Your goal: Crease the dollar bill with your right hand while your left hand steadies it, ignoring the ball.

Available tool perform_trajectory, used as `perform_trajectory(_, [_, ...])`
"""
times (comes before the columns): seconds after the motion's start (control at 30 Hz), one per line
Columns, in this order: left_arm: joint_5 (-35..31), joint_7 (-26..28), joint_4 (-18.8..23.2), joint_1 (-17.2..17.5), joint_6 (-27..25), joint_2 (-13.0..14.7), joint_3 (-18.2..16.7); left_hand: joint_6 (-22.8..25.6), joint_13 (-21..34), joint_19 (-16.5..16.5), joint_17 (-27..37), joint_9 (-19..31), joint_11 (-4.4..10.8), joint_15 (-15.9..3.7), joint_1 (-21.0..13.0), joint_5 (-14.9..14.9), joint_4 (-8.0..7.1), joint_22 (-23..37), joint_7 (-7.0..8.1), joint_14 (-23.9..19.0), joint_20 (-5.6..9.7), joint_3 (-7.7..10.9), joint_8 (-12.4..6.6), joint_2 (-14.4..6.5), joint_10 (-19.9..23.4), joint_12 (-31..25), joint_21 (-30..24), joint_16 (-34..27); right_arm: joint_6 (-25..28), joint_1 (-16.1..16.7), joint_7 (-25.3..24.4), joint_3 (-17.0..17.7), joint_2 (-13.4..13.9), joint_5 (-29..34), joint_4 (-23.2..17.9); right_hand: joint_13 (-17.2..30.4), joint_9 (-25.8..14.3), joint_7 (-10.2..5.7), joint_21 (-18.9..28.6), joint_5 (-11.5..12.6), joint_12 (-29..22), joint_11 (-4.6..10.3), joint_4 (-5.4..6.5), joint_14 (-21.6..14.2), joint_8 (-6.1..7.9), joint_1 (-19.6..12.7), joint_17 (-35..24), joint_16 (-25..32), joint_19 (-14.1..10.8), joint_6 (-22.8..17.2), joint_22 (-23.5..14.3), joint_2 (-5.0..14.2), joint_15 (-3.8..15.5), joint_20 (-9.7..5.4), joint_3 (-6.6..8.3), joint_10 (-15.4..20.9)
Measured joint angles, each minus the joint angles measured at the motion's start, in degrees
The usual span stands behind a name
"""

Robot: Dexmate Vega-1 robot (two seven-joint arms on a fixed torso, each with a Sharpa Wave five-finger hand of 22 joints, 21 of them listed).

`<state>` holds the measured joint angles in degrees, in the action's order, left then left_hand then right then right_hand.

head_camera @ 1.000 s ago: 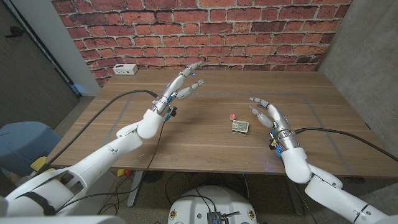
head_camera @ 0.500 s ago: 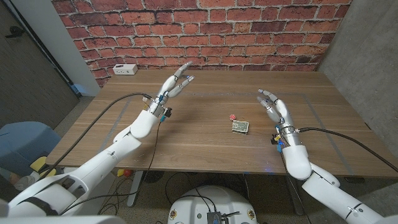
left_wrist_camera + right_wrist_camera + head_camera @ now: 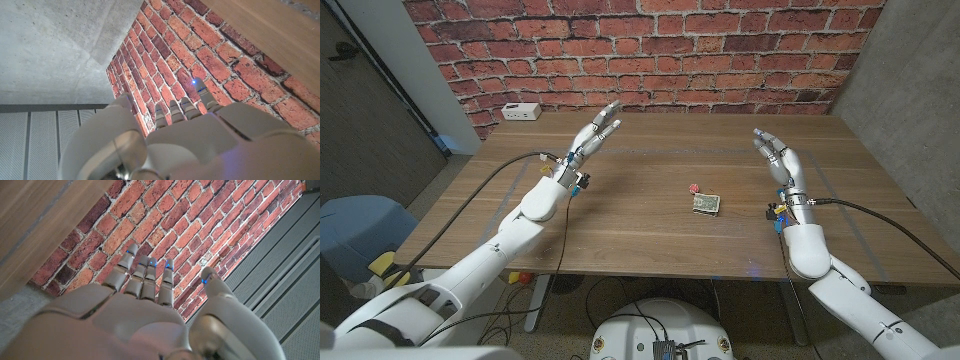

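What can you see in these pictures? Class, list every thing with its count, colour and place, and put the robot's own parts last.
dollar bill: one, green, folded small, on the table right of the middle.
ball: one, red, small, on the table just behind and left of the bill, close to it.
white box: one, white, at the table's far left corner by the wall.
table: one, brown wood, across the middle of the head view.
brick wall: one, red, behind the table.
left hand: one, white and grey, raised over the table's far left part, fingers straight, holding nothing.
right hand: one, white and grey, raised to the right of the bill, fingers apart, holding nothing.
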<state>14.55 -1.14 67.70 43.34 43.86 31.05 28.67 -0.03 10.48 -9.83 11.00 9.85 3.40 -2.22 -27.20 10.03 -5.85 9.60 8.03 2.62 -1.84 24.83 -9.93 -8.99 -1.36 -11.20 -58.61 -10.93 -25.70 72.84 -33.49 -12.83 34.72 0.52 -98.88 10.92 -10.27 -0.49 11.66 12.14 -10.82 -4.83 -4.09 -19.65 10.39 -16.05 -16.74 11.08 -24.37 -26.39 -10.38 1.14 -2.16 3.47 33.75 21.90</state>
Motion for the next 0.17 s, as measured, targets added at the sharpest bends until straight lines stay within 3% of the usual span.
perform_trajectory(0.1, [1.49,-1.43,-1.57,-0.48,-0.41,-0.63,-0.22,-1.53,-0.1,0.0,-0.08,0.0,-0.42,0.13,1.22,0.37,-0.91,0.0,-0.53,0.69,0.0,0.28,0.28,-1.22,-1.23,0.02,0.75,0.0,-0.22,-0.8,0.68,0.66,-0.47,-0.69,0.23,0.0,0.0,0.0,0.0,0.0,0.0,0.0,-0.13,-0.02,0.0,-0.03,0.23,0.0,-0.01,0.0,0.0,0.03,0.02,0.01,0.13,0.0])
perform_trajectory(0.17, [2.78,-2.31,-2.43,-0.77,-1.36,-1.08,-0.33,-2.61,-0.1,0.0,-0.14,0.0,-0.61,0.25,1.55,0.37,-1.03,0.0,-0.89,1.12,0.0,0.41,0.44,-1.55,-1.75,0.41,1.17,0.0,-0.86,-1.72,1.25,0.82,-1.03,-1.26,0.7,0.0,0.0,0.0,0.14,0.38,-0.09,0.26,-1.17,-0.61,0.0,-1.16,0.86,0.0,-0.44,0.0,0.0,1.15,0.6,0.41,1.17,0.26])
